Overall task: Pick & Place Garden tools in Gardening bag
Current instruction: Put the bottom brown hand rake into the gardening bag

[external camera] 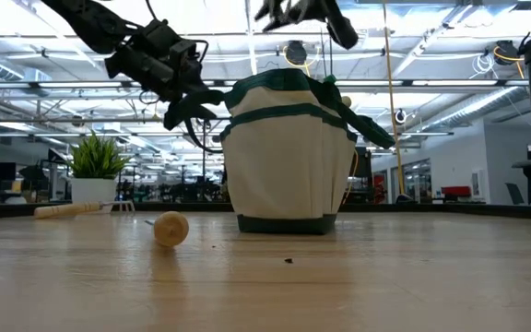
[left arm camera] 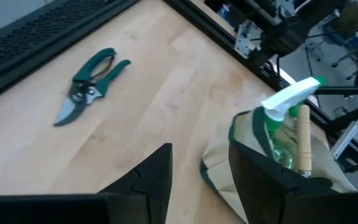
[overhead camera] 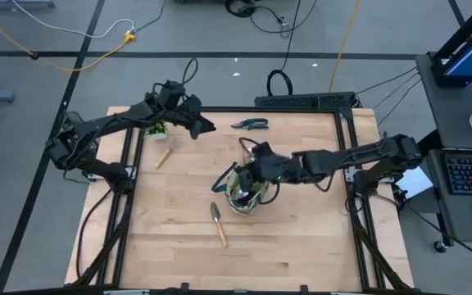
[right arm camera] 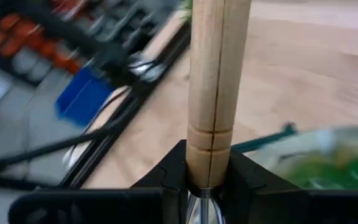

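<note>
The right gripper (right arm camera: 207, 177) is clenched on a wooden tool handle (right arm camera: 215, 81), its fingers (right arm camera: 169, 168) pressed to either side of the shaft just above the metal ferrule; in the high view this gripper (overhead camera: 256, 174) sits directly over the gardening bag (overhead camera: 248, 195) near the table's centre; the handle stands upright in the wrist view, and the tool's head cannot be made out; the bag, beige canvas with dark green trim (external camera: 284, 152), stands upright on the wooden table (overhead camera: 301, 238); inside it, the left wrist view shows a green spray bottle (left arm camera: 284, 115) with a pale trigger head and, just beside it, a second wooden handle (left arm camera: 303, 140) poking up past the rim.

The left gripper (overhead camera: 197, 123) hangs released, fingers (left arm camera: 151, 177) apart and holding nothing, at about eleven o'clock from the bag; green-handled pruning shears (overhead camera: 250, 124) lie flat at twelve o'clock; a trowel (overhead camera: 218, 223) lies at seven o'clock, close by the bag; a hand rake (overhead camera: 165, 153) rests at ten o'clock, beside a small potted plant (overhead camera: 156, 129).
</note>
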Robot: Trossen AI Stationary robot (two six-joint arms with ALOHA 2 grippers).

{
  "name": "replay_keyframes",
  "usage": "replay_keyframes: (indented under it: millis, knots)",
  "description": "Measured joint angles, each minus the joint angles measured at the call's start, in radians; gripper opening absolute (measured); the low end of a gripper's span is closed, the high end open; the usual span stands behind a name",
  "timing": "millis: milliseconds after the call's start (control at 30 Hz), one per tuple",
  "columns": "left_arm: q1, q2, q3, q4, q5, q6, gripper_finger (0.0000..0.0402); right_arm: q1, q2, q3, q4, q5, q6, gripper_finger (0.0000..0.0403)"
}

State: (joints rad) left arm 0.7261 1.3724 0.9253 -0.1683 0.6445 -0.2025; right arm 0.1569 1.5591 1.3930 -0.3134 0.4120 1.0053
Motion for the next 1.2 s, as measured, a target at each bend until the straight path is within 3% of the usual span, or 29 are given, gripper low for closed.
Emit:
replay_keyframes:
  millis: [133,467,733,1000,1200]
  knots:
    - [0.016,0.0,0.0,-0.002,0.0,0.021,0.0161,0.043,0.049,0.001,0.011,0.147,0.148,0.0049]
    - [0.022,0.0,0.0,-0.001,0.0,0.067,0.0161,0.102,0.149,0.0,-0.004,0.321,0.364,0.0049]
    - [0.022,0.0,0.0,-0.005,0.001,0.071,0.0161,0.107,0.151,-0.001,-0.021,0.34,0.371,0.0049]
    - [0.022,0.0,0.0,-0.026,0.001,0.095,0.0161,0.105,0.151,0.0,-0.148,0.213,0.509,0.0063]
    - [0.022,0.0,0.0,-0.022,0.001,0.095,0.0161,0.105,0.151,0.0,-0.16,0.213,0.533,0.0059]
